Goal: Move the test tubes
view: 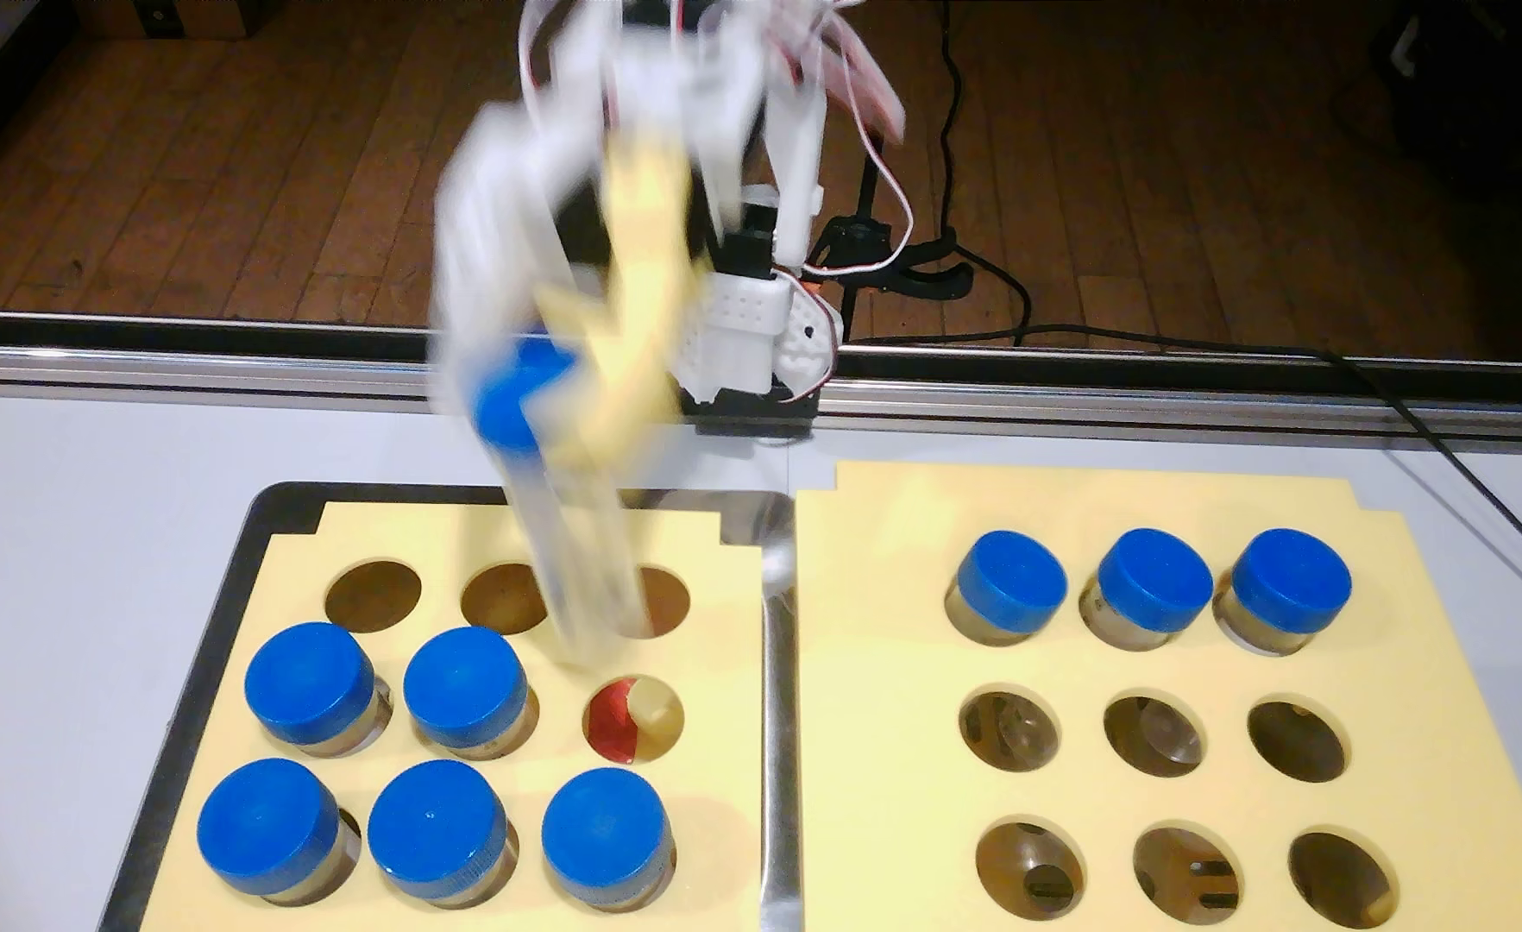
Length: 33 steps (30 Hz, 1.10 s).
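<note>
My gripper, smeared by motion blur, hangs high above the left yellow foam rack, shut on the blue cap of a test tube. The white finger sits left of the cap, the yellow finger right. The held tube's clear body slants down over the rack's back row, clear of the foam. Below it the middle-row right hole stands empty and shows red inside. Several blue-capped tubes remain in the left rack's two front rows. Three tubes fill the back row of the right rack.
The left rack lies in a dark tray with a shiny metal edge between the racks. The right rack's two front rows are open holes. An aluminium rail and the arm base stand behind; cables trail right.
</note>
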Tool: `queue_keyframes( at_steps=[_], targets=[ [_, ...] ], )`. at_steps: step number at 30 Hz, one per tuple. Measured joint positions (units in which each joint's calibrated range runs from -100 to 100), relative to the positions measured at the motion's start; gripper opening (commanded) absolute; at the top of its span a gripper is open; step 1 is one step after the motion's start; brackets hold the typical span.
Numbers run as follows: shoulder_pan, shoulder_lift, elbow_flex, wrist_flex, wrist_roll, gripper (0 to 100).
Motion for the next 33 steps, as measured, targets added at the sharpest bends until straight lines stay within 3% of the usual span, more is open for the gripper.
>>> queue_keyframes(
  at_steps=[6,9,12,20,33],
  targets=[
    [-0.7,-8.05,-3.47,-11.27,-0.36,16],
    [-5.18,-8.05,-3.47,-22.64,-0.66,16],
    [-15.72,-5.0,0.37,-30.35,-3.01,16],
    [-31.8,6.1,5.34,-32.37,-6.23,16],
    [-36.71,13.64,5.71,-32.37,-2.91,16]
  ],
)
